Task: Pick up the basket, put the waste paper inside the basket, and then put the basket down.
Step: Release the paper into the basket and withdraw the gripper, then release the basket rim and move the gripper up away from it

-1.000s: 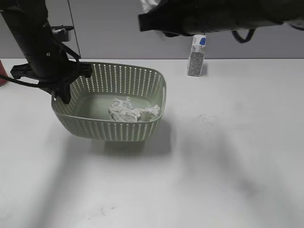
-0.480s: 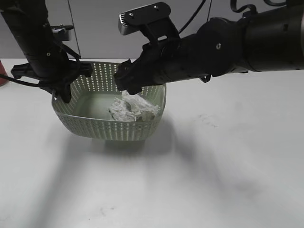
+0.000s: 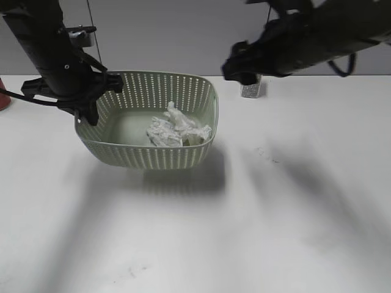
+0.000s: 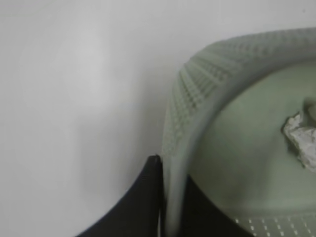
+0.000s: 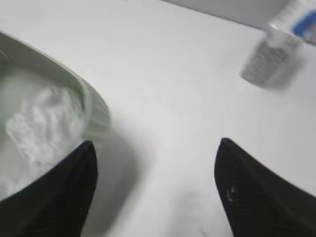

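The pale green basket point(image 3: 153, 155) hangs tilted just above the white table. My left gripper point(image 3: 90, 110) is shut on its left rim; in the left wrist view the rim point(image 4: 174, 197) runs between the two black fingers point(image 4: 143, 207). Crumpled white waste paper point(image 3: 177, 129) lies inside the basket, and shows in the left wrist view point(image 4: 302, 138) and the right wrist view point(image 5: 42, 123). My right gripper point(image 5: 155, 148) is open and empty, held high above the table to the right of the basket point(image 5: 94, 106).
A white-grey carton with a blue top point(image 3: 250, 89) stands at the back of the table behind my right arm; it shows blurred in the right wrist view point(image 5: 276, 49). A red object point(image 3: 3, 101) sits at the far left edge.
My right gripper has let go of a paper wad into the basket and drawn back up and to the right. The basket has shifted slightly right and up in my left gripper.
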